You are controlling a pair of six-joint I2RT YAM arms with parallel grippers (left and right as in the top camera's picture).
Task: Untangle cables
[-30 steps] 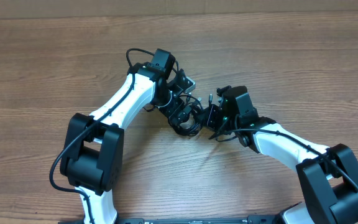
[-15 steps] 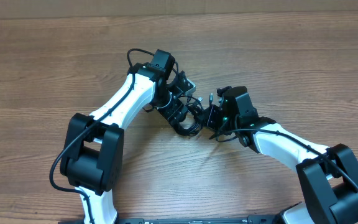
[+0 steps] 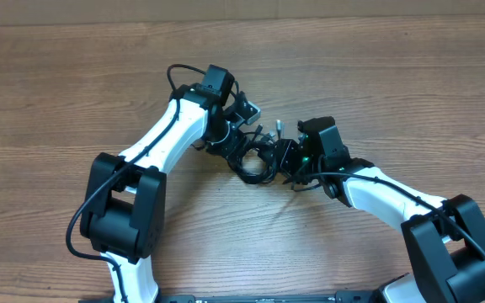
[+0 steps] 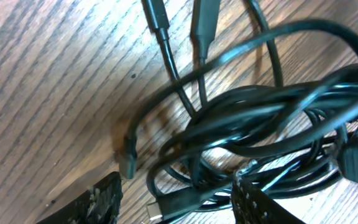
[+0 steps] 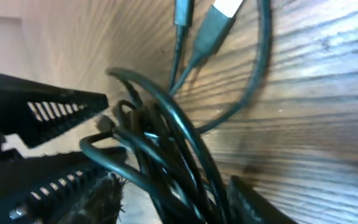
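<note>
Cables (image 3: 255,160) are lying in one tangled black knot near the middle of the wooden table (image 3: 394,76), right between the two arms. Both arms are reaching inward and meeting over the knot.

Left pincer (image 3: 244,147) is bearing down on the knot's upper-left side. The left wrist view is showing its fingers (image 4: 104,199) standing apart, released, with several looped strands (image 4: 253,124) running between them. A bare gap is showing beside the left-hand finger, so nothing is being squeezed.

Right pincer (image 3: 287,160) is sitting at the knot's right edge. From its wrist camera the fingers (image 5: 250,202) are likewise standing apart, released, straddling a thick bunch of strands (image 5: 166,143) without pinching it. The other arm's ridged fingers (image 5: 55,106) are poking in from the left of that view, a loop passing between them.

Two plug ends (image 4: 157,15) are trailing free of the knot and lying side by side on the wood. One silver-tipped plug (image 5: 229,7) is showing in the right wrist view.
</note>
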